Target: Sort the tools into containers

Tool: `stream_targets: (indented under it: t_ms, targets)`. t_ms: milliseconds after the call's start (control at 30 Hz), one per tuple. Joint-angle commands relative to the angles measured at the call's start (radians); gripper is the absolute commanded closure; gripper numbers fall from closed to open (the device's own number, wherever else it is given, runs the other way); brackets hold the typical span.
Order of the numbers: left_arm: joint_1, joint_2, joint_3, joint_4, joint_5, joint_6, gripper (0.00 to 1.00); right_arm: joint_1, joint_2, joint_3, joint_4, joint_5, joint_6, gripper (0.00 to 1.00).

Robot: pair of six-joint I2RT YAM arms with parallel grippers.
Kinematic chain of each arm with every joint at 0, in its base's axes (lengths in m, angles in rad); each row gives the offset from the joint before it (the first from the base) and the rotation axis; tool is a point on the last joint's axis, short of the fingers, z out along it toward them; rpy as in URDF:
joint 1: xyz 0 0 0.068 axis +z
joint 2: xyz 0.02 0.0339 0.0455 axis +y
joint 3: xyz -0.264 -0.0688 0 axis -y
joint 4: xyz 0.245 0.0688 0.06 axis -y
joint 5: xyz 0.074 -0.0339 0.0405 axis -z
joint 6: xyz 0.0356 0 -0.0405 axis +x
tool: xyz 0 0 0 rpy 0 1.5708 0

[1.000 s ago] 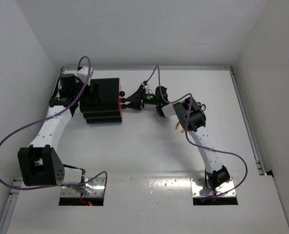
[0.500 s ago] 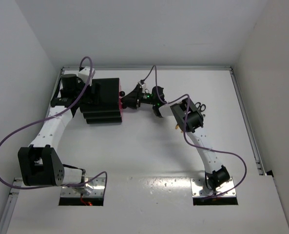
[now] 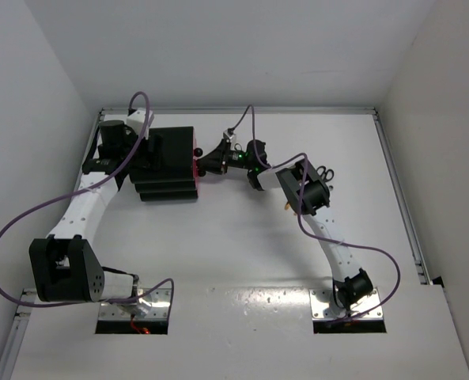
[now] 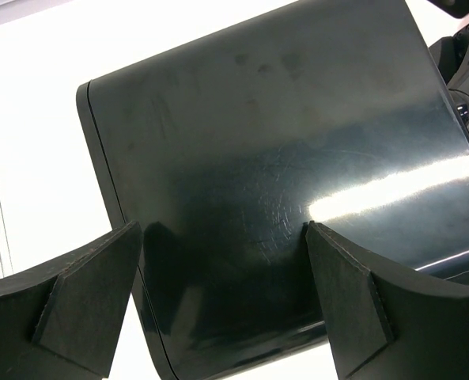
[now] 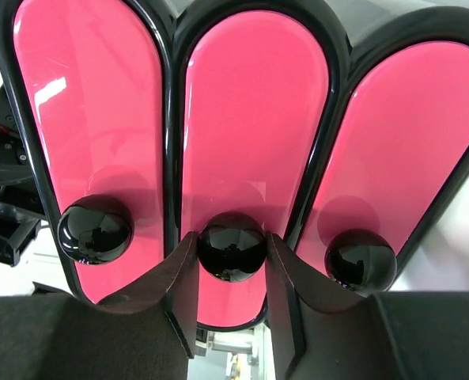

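Two fingers of the left gripper (image 4: 222,229) are set astride the black cabinet (image 4: 297,119); it is not clamped. Three pink drawers (image 5: 254,119) are seen shut in its front. The middle knob (image 5: 232,247) is pinched by the right gripper (image 5: 230,237). A yellow-handled tool (image 3: 286,206) is seen on the table (image 3: 234,237), half hidden under the right arm (image 3: 329,229).

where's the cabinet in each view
top: cabinet upper left
left wrist: cabinet fills most of it, glossy black
right wrist: cabinet front-on, three pink drawers
shared: right gripper closed on the middle knob, top and right wrist
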Motion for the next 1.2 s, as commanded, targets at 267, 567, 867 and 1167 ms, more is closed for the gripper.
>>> stream_targets:
  t_ms: [267, 567, 867, 1167]
  targets:
    - [-0.01, 0.011, -0.009, 0.015, -0.041, -0.03, 0.09, -0.082, -0.119, -0.063, 0.036, 0.006, -0.097, 0.87]
    - [-0.01, 0.02, 0.0, 0.015, -0.064, -0.03, 0.09, -0.151, -0.199, -0.127, -0.016, -0.012, -0.157, 0.94]
    - [-0.01, 0.029, 0.009, 0.015, -0.073, -0.039, 0.09, -0.208, -0.247, -0.23, 0.019, -0.051, -0.157, 0.95]
    - [-0.01, 0.029, 0.009, 0.015, -0.073, -0.039, 0.09, -0.258, -0.265, -0.249, 0.029, -0.081, -0.166, 0.96]
